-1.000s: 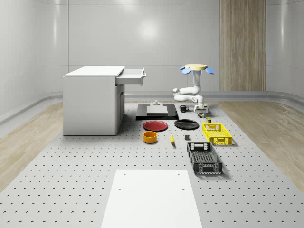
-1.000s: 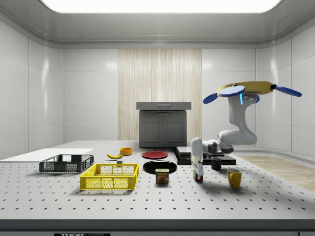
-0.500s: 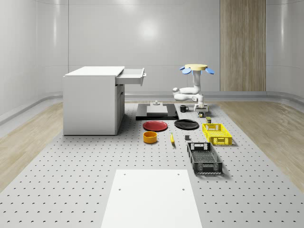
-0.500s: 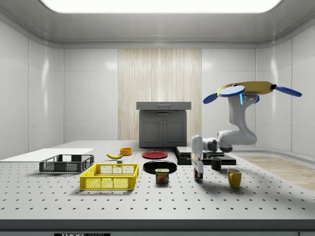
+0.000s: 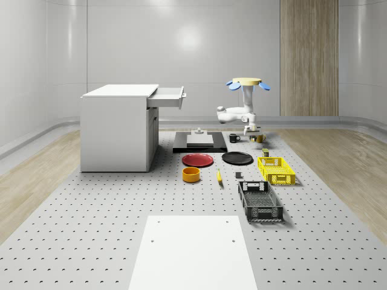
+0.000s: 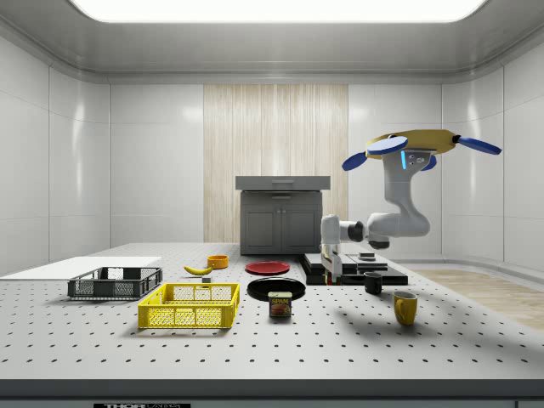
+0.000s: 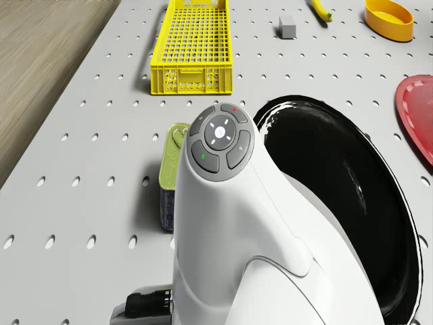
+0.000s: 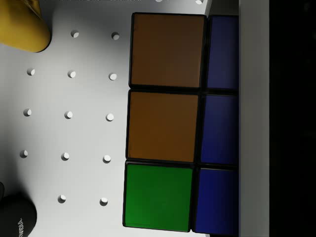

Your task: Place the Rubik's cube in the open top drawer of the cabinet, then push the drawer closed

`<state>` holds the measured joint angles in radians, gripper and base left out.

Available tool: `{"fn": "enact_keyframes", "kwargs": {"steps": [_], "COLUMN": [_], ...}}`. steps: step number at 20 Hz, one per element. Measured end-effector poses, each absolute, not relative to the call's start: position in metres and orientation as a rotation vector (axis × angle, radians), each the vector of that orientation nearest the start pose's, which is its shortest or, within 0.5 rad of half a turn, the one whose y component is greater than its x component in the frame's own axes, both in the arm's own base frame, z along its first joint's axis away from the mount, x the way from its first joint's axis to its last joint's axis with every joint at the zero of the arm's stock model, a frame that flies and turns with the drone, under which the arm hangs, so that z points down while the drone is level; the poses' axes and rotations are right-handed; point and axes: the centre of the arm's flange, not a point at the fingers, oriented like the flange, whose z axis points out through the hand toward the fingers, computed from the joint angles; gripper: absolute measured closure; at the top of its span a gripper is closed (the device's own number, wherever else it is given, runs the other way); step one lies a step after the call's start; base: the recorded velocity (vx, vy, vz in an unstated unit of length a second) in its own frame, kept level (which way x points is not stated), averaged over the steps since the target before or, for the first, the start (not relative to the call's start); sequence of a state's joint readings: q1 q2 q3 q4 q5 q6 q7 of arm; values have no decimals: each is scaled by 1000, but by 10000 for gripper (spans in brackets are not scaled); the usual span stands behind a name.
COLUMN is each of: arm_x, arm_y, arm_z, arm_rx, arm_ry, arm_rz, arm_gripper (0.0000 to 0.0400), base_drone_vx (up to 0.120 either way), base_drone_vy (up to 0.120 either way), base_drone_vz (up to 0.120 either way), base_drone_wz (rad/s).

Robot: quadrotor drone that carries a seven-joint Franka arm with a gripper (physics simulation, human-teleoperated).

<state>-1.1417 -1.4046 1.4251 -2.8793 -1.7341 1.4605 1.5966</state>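
You see the drone hovering above the perforated grey worktop, its end effector pinching the multicoloured Rubik's cube clear of the surface; judge it rigid, light and smooth-faced, best held across opposite flat faces.

The drone has shifted toward the side view's left and risen a little, now hovering over the tabletop near the black mug. The claw has lifted the Rubik's cube off the tabletop and carried it toward the cabinet.
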Motion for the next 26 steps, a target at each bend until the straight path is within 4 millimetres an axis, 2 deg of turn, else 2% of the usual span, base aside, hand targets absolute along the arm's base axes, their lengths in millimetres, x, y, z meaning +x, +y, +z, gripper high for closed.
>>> {"fn": "enact_keyframes", "kwargs": {"steps": [3, 7, 26], "arm_x": [307, 307, 307], "arm_y": [3, 3, 1], "arm_z": [469, 467, 467], "arm_rx": [22, 23, 22], "arm_ry": [-16, -18, -19], "arm_rz": [696, 687, 710], "arm_gripper": [108, 108, 108], "base_drone_vx": [120, 0, 0], "base_drone_vy": [-120, -30, -109], "base_drone_vz": [120, 120, 120], "base_drone_wz": [0, 0, 0]}}
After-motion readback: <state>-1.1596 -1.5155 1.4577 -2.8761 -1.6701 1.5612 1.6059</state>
